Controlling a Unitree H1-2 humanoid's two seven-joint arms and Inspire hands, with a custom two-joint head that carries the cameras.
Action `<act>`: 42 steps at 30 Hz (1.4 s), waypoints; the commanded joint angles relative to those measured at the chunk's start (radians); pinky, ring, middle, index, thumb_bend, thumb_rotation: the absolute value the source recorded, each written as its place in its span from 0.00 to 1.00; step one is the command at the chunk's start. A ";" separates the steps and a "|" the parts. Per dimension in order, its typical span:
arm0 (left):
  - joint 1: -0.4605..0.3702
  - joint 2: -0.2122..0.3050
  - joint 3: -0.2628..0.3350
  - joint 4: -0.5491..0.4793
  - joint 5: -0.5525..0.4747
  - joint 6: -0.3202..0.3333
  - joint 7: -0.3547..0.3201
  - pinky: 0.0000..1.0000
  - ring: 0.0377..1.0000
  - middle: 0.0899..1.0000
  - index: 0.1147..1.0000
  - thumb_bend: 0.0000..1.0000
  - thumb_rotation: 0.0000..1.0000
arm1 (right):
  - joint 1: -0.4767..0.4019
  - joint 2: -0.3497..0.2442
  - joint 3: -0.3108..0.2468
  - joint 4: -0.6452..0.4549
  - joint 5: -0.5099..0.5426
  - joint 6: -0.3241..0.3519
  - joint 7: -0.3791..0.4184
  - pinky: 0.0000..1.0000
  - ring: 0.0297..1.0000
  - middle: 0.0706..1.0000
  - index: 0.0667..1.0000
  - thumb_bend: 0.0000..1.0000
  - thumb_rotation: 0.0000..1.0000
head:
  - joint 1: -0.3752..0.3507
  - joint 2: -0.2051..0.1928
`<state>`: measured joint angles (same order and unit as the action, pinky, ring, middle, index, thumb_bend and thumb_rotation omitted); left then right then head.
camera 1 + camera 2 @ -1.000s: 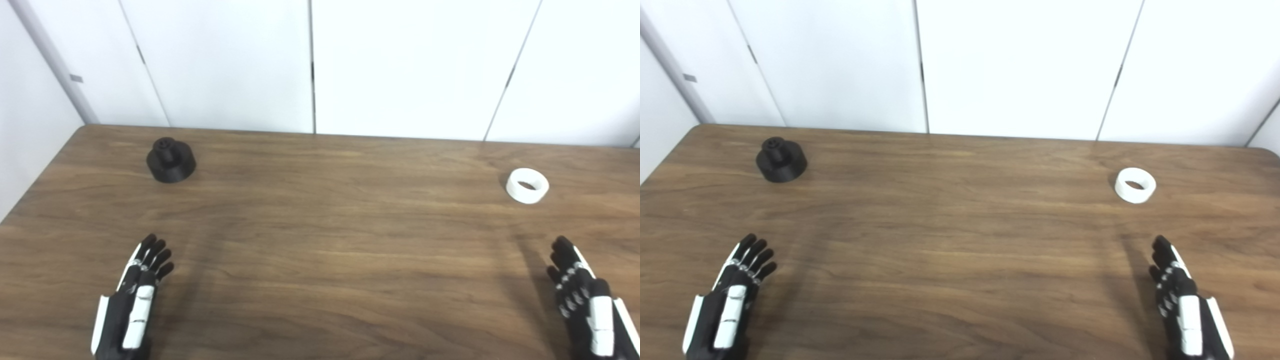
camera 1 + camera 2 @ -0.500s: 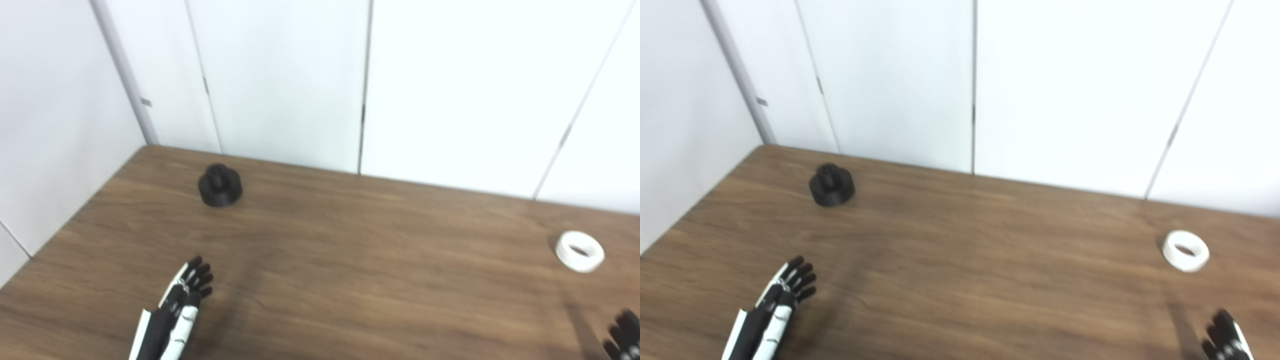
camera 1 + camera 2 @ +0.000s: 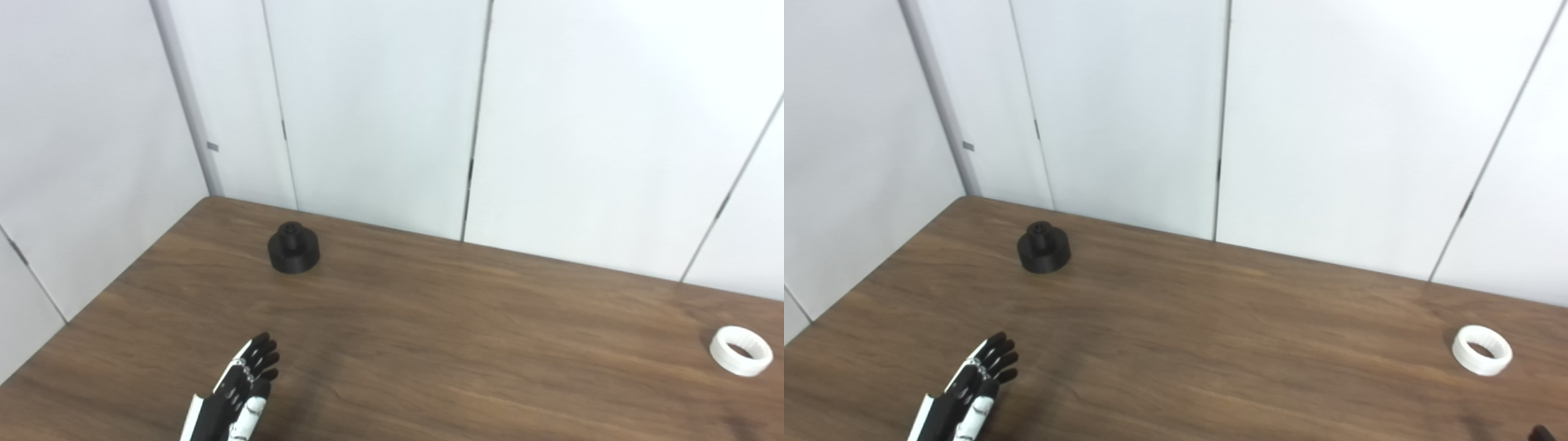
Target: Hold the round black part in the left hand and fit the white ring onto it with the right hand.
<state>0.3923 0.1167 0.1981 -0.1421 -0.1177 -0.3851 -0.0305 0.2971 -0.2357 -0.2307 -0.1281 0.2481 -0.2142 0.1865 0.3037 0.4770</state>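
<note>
- Down at the near left of the wooden table [image 3: 429, 343], my left hand [image 3: 236, 398] is hovering low over the bare wood, holding nothing.
- Its fingers [image 3: 995, 358] are stretching forward and lying slightly apart from one another, pointing up and away toward the far edge.
- I am keeping that hand well apart from the round black part [image 3: 293, 248], which is sitting upright on the table near the far edge, beyond my fingertips and a little to their right.
- That black part is showing a wide, low base with a narrower knob rising from the middle of its top, and nothing is touching it.
- Over at the right side of the table, the white ring [image 3: 1481, 350] is lying flat on the wood with its hole facing up, well apart from the black part and from my left hand.
- My right hand [image 3: 1542, 435] is barely showing: only a dark tip is peeking in at the bottom right corner of the right eye view, nearer than the ring and apart from it, so I cannot tell how its fingers are set.
- Behind the table, white wall panels [image 3: 380, 110] are standing along the far edge and the left side.
</note>
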 commanded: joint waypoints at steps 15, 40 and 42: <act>-0.007 -0.013 -0.035 -0.003 0.079 0.054 0.033 0.83 0.88 0.89 0.92 0.58 0.44 | -0.008 -0.001 0.004 0.037 0.020 0.002 -0.005 1.00 1.00 0.98 0.97 0.61 1.00 | -0.009 0.043; -0.389 0.409 0.039 -0.246 0.407 0.666 -0.051 0.84 0.95 1.00 1.00 0.96 0.42 | 0.016 0.021 0.019 0.000 -0.037 0.007 -0.033 1.00 1.00 0.99 0.97 0.61 1.00 | -0.038 0.064; -0.410 0.435 0.015 -0.209 0.467 0.659 -0.050 0.95 0.99 1.00 1.00 0.99 0.49 | 0.018 0.023 0.019 -0.004 -0.039 0.009 -0.036 1.00 1.00 0.98 0.96 0.62 1.00 | -0.039 0.064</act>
<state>0.0294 0.4997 0.2103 -0.3599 0.3023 0.2956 -0.0931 0.3017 -0.2306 -0.2271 -0.1374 0.2101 -0.2052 0.1551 0.2638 0.5400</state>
